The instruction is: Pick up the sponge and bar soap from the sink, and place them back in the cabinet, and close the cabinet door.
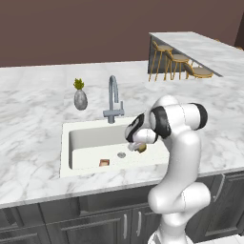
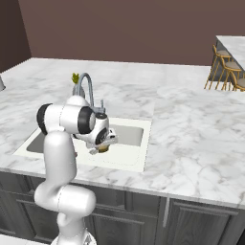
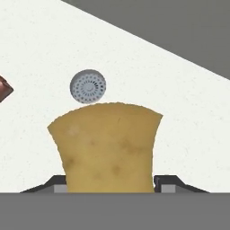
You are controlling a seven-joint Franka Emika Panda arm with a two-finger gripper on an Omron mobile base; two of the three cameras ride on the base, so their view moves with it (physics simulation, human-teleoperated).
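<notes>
Over the sink (image 1: 66, 143), above its floor, the gripper (image 1: 141, 147) is clamped on the sponge (image 1: 142, 148), one finger (image 3: 57, 183) at each side of the yellow block in the hand view, the sponge (image 3: 107, 148) sitting between them and sticking out past the tips. Sponge is lifted off the basin floor, seen as a small mustard lump under the wrist in the right base view (image 2: 102, 149). Just beyond it in the hand view lies the round grey drain (image 3: 88, 86), w/ a corner of the soap (image 3: 4, 88) at the left edge. From the left base cam the soap (image 1: 104, 163) lies flat on the basin floor, toward the front wall, left of the drain (image 1: 121, 155) and well apart from the gripper. Faucet (image 1: 113, 101) stands at the back rim, behind the arm's wrist. Left of the faucet on the marble counter (image 1: 33, 105) sits a small grey vase w/ a yellow-green sprig (image 1: 80, 96). Bar stools (image 1: 177, 64) stand far back right by a second counter.
</notes>
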